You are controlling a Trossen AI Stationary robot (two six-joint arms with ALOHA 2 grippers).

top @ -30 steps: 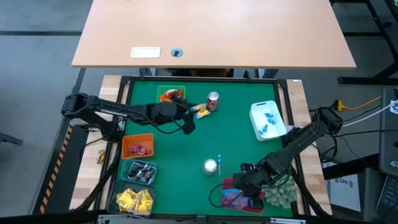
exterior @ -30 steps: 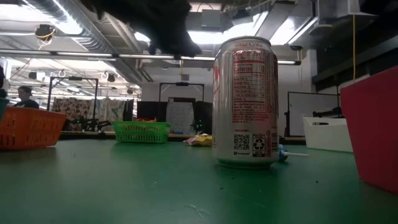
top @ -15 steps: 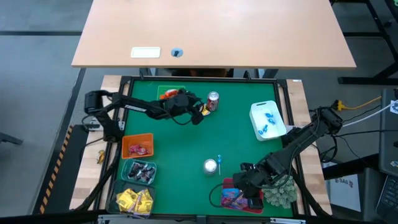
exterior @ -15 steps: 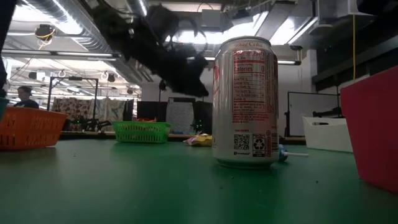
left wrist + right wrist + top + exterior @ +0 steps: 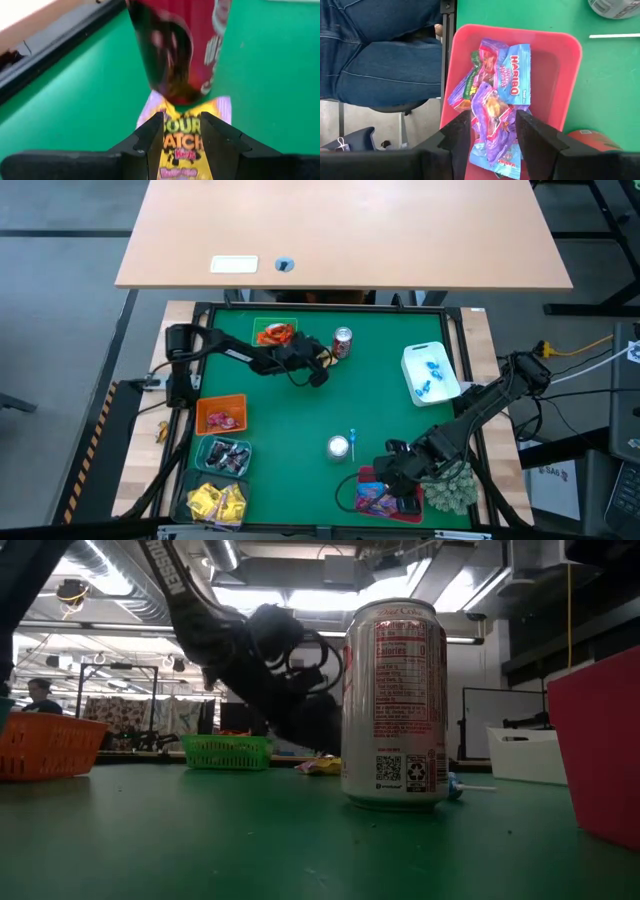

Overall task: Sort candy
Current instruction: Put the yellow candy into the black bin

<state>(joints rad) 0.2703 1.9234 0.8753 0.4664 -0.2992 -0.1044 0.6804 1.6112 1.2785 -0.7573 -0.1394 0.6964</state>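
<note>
- Your left gripper (image 5: 181, 131) had advanced to the yellow packet (image 5: 184, 140) by the can (image 5: 342, 342), fingers open astride it.
- Your right gripper (image 5: 489, 131) stayed over the red bin (image 5: 560, 75), fingers now open.

Green table, bright baskets, candy sorted by wrapper colour

The mat (image 5: 300, 430) is deep green in a black frame. Lower left of the high view: an orange basket (image 5: 221, 415) with red sweets, a clear tray (image 5: 224, 457) of dark wrappers, and yellow packets (image 5: 217, 503) below it. At upper centre a green basket (image 5: 272, 334) holds orange-red candy beside a red-and-silver can (image 5: 342, 342). A yellow packet with black lettering and a pale purple edge (image 5: 187, 135) lies against that can. At right, a white bin (image 5: 430, 373) has blue pieces; the pinkish-red basket (image 5: 560, 75) at lower right carries purple and light-blue packets (image 5: 495, 107), next to a grey-green plant (image 5: 452, 486).
</note>
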